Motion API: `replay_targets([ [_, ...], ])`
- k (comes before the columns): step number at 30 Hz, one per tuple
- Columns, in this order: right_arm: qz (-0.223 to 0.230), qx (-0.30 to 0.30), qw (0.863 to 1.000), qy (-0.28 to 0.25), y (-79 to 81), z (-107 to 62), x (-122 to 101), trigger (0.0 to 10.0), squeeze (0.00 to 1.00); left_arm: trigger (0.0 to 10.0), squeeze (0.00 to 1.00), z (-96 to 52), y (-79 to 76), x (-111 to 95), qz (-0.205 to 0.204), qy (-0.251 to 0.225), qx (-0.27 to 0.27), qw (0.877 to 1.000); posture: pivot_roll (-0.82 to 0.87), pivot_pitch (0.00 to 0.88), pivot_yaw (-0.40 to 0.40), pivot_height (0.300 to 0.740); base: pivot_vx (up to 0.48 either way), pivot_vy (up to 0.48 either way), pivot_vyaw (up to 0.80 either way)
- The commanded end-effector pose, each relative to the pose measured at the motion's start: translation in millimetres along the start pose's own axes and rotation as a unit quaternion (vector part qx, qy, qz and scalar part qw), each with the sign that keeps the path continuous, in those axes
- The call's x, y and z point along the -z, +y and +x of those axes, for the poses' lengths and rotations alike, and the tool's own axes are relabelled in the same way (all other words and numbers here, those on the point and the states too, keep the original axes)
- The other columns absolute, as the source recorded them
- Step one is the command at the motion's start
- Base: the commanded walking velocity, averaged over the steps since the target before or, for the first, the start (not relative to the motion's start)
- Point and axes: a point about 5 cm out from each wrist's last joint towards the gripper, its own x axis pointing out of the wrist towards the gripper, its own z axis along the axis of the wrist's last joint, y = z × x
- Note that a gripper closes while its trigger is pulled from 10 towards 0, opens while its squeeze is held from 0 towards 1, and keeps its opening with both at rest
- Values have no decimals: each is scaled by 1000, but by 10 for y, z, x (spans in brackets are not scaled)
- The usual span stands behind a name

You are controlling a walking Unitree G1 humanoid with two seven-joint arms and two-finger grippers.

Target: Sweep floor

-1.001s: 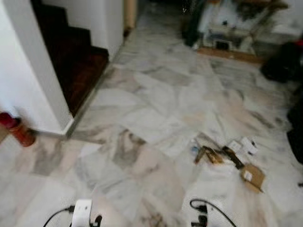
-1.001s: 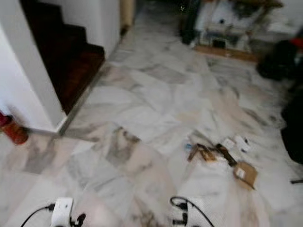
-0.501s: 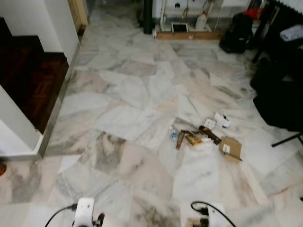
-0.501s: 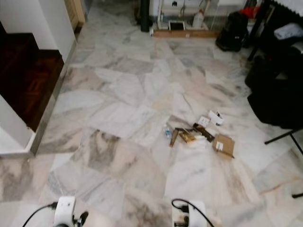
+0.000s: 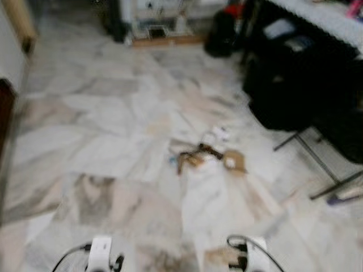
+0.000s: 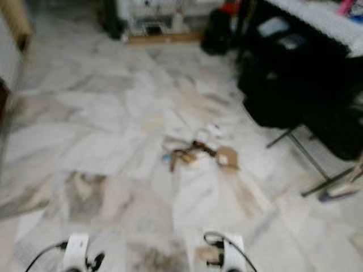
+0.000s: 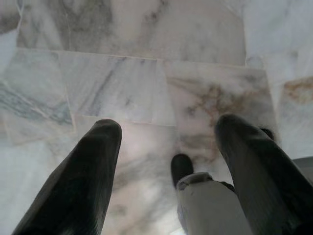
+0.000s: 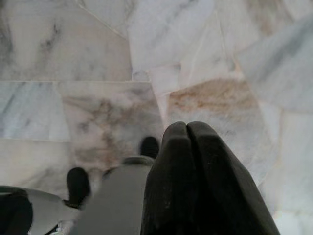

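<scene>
A small pile of litter (image 5: 203,155) lies on the marble floor (image 5: 102,130) a few steps ahead, blurred: brown scraps, white bits and a cardboard piece (image 5: 233,161). Both arms hang low, with their wrists at the bottom edge of the eye views. In the left wrist view, my left gripper (image 7: 166,132) is open over bare marble, its two black fingers (image 7: 93,161) wide apart with nothing between them. In the right wrist view, my right gripper (image 8: 188,128) is shut, the fingers pressed together on nothing. My own grey legs and black feet (image 8: 149,146) stand on the tiles below.
Black chairs or bags (image 5: 295,85) with thin metal legs (image 5: 309,156) crowd the right side under a white-topped table (image 5: 323,14). A low shelf unit (image 5: 159,25) and a black bag (image 5: 224,34) stand at the far wall. A purple object (image 5: 343,199) lies at the right.
The camera has swung to the right: the dark stairs and white wall have slid out on the left, and the black furniture has come in. The litter has stayed where it lay.
</scene>
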Motion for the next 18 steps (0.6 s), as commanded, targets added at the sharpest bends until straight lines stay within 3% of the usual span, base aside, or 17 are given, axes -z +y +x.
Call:
replay_targets([
  [1,4,11,1000,6,-58,-5,4,10000,0,10000,0,-4,-47,37,-3,10,9,1000,70,97,-32,740,0,0,-694],
  [18,2,10,1000,6,-51,1,-10,10000,0,10000,0,-1,-48,19,-9,5,14,1000,70,97,-31,740,0,0,-694],
])
